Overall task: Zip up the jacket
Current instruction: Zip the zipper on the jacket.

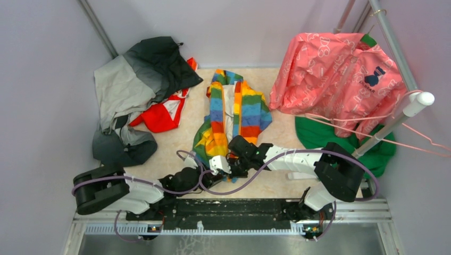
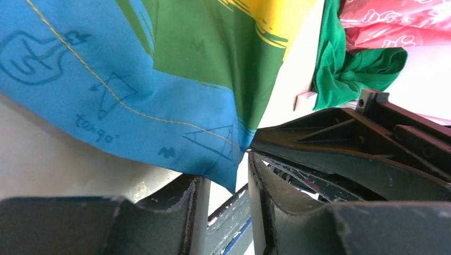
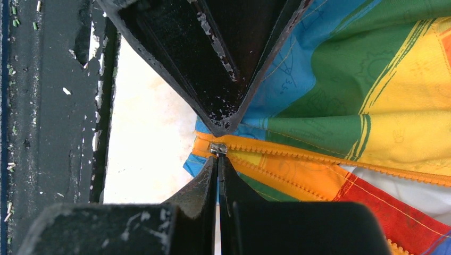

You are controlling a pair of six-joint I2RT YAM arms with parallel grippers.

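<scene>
The rainbow-striped jacket [image 1: 236, 109] lies open on the table, its hem toward the arms. Both grippers meet at the hem. My left gripper [image 1: 222, 169] is closing on bunched blue hem fabric [image 2: 213, 143], and the blue corner hangs between its fingers [image 2: 226, 170]. My right gripper [image 1: 234, 166] is shut on the pull of the metal slider [image 3: 218, 149], which sits at the bottom end of the orange zipper [image 3: 330, 162]. The right gripper's tips [image 3: 218, 158] sit just under the slider. The left gripper's dark fingers [image 3: 220, 119] point down right above it. The zipper teeth run apart beyond the slider.
A grey-and-black jacket [image 1: 133, 85] over a red garment [image 1: 162, 114] lies at the back left. A pink patterned garment [image 1: 335, 74] hangs off a white rail [image 1: 399, 117] at the right, over green cloth [image 1: 324, 135]. The arms' black base rail [image 1: 228, 210] runs along the near edge.
</scene>
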